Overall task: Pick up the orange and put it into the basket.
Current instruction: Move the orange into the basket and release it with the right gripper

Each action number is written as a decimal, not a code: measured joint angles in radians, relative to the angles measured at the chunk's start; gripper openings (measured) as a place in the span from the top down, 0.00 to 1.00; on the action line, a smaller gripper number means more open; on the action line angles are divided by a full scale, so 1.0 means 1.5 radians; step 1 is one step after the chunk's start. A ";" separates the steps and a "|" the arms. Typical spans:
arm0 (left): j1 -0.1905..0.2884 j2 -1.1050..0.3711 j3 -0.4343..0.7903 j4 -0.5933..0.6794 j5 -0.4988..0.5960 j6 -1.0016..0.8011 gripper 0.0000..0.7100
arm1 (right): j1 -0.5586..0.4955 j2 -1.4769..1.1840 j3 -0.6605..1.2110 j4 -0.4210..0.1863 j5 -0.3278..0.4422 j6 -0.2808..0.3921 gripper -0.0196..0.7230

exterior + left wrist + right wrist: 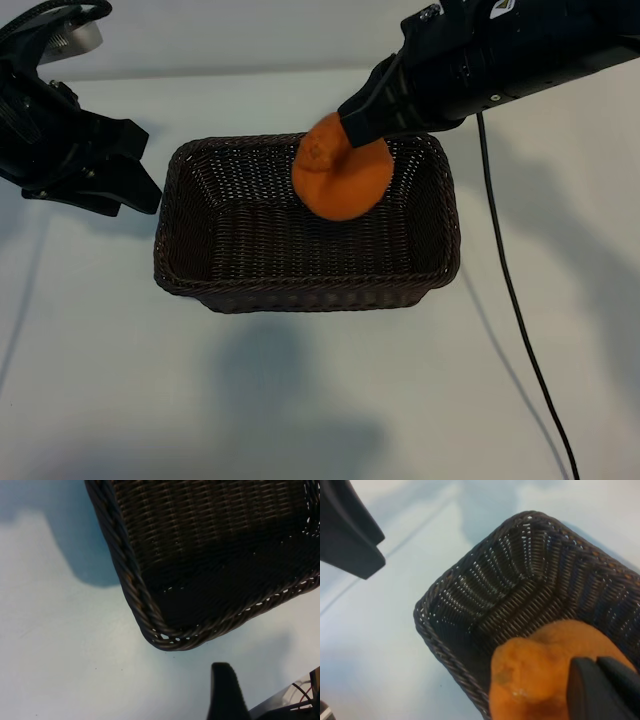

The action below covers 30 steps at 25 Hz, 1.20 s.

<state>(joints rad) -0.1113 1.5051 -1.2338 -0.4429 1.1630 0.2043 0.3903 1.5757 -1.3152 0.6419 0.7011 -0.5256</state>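
The orange hangs over the far right part of the dark woven basket, held up in the air. My right gripper comes in from the upper right and is shut on the orange's top. In the right wrist view the orange fills the space in front of the dark fingers, with the basket's inside below it. My left gripper stands open with nothing in it, just left of the basket. One of its fingers shows near a basket corner.
The basket stands in the middle of a white table. A black cable runs down the table to the right of the basket. The left arm's gripper shows beyond the basket in the right wrist view.
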 joint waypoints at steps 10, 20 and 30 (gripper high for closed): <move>0.000 0.000 0.000 -0.001 0.000 0.000 0.35 | 0.000 0.075 0.000 -0.043 -0.031 0.000 0.93; 0.000 0.000 0.000 -0.001 0.000 0.002 0.35 | 0.000 0.198 0.000 -0.069 -0.032 0.000 0.93; 0.000 0.000 0.000 -0.001 -0.016 0.002 0.35 | 0.000 0.221 -0.002 -0.067 -0.053 0.000 0.88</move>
<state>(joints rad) -0.1113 1.5051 -1.2338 -0.4440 1.1387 0.2076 0.3903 1.9078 -1.3179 0.5409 0.6213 -0.5249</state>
